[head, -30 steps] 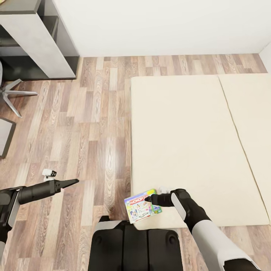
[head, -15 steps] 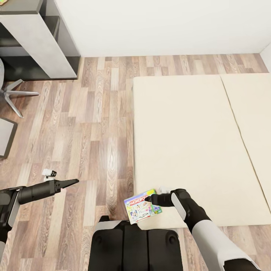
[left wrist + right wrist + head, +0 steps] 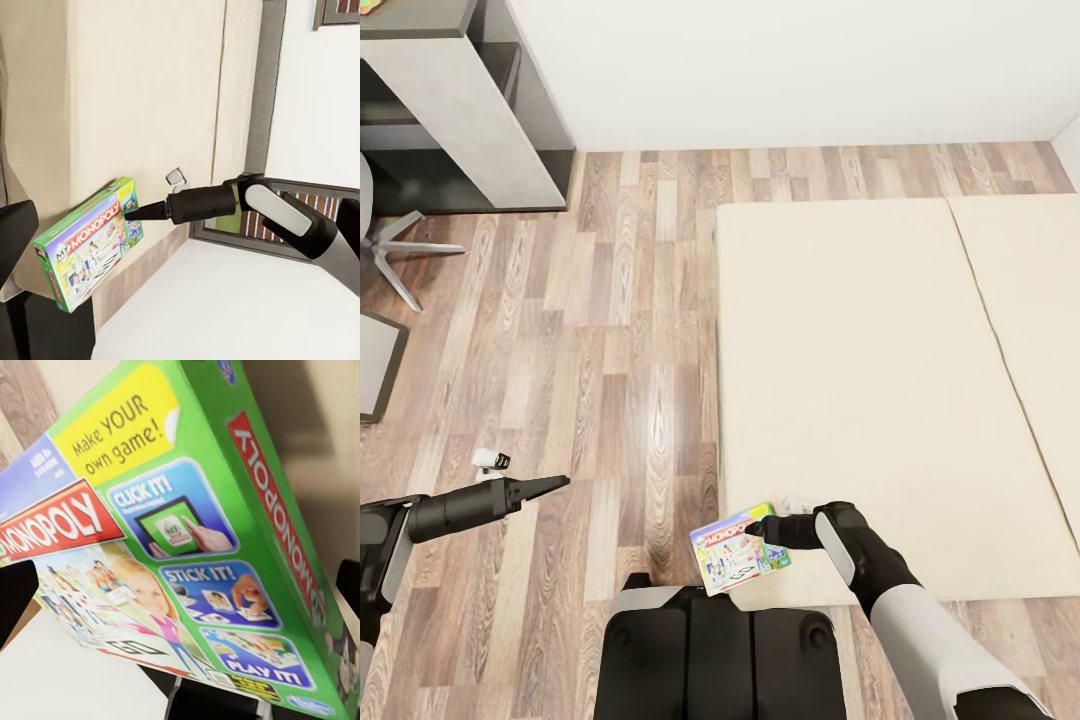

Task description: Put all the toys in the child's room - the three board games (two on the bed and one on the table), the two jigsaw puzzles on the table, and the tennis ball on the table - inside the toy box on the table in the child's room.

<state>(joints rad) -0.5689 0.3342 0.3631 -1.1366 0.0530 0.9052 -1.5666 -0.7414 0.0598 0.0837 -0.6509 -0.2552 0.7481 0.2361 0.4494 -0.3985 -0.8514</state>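
While right gripper point(image 3: 758, 530) clamps board game point(image 3: 738, 548), bed point(image 3: 880, 380) alongside, desk point(image 3: 455, 110) far

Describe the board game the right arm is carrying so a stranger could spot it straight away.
Start at the big beige bed on the wooden floor and go to its near corner by the robot's trunk. There the right tool grips a thin flat board game, lifted off the mattress. It is the white-blue box with a green edge and a red "Monopoly" banner.

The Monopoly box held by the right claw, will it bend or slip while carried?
Probably stiff: the Monopoly box keeps flat faces and straight edges while the right claw pinches one edge. Being held only there, with a glossy-looking print, it may twist or slide.
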